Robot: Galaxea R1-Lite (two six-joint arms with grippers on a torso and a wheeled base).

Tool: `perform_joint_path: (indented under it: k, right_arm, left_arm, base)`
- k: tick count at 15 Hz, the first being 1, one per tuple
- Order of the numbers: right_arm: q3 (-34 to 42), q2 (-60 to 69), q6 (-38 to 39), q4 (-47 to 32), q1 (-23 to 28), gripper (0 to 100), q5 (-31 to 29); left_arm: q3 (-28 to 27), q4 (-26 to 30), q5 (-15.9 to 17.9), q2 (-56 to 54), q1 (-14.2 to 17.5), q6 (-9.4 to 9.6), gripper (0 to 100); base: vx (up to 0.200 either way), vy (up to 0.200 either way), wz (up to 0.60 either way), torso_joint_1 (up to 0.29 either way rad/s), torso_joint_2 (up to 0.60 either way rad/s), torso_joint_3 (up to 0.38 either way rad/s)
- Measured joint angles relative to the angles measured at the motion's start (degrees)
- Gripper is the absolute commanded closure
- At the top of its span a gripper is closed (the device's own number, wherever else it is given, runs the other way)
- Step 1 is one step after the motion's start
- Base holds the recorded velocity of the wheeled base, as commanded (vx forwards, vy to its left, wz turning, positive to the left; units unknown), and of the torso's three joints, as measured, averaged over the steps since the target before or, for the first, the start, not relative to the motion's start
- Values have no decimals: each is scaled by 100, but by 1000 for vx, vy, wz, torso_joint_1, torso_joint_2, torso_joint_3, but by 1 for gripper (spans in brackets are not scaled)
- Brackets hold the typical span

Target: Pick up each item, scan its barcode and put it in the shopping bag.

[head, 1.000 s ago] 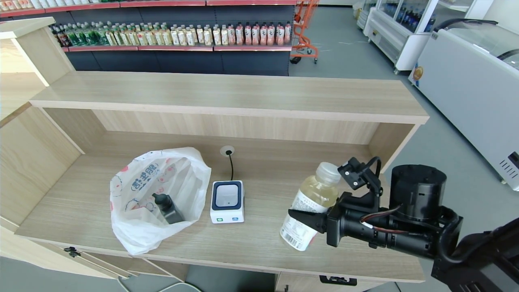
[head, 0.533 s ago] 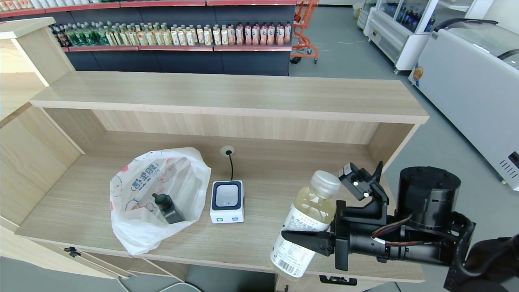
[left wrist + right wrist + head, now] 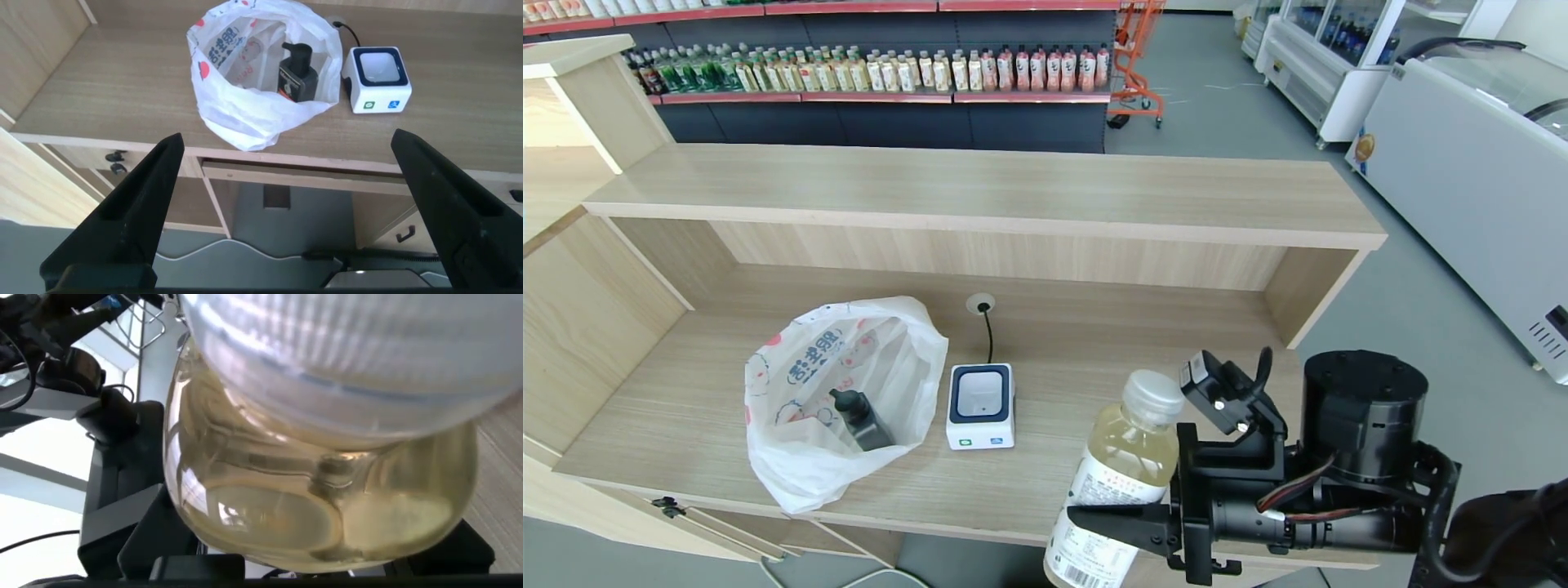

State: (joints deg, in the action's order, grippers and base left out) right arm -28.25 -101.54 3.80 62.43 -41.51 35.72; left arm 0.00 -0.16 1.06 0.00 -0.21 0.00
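The clear plastic bottle of pale yellow drink (image 3: 1125, 457) is clamped around its labelled body by the right hand (image 3: 1119, 523) and is held tilted over the near edge of the wooden counter (image 3: 1054, 359), at the lower right of the head view and well apart from the white square scanner (image 3: 981, 406) at centre. A black pump bottle (image 3: 859, 419) is seen inside the white plastic shopping bag (image 3: 792, 465) at lower left, so one item is judged done, with scanning and bagging of the held bottle left. The left hand (image 3: 286, 212) is spread wide, with nothing grasped.

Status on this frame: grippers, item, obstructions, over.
Right gripper shut on drink bottle, over counter edge. Left gripper open. Pump bottle in shopping bag. Nothing between drink bottle and scanner.
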Motion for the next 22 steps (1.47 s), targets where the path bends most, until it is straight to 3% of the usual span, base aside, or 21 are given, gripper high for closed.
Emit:
perform_joint_path:
  k: [22]
  right_arm:
    - [-321,-360,-50,-174,-385,100,-15]
  left_arm:
    - [0,0,0,0,2,0,0]
  base:
    - [0,0,0,0,0,0]
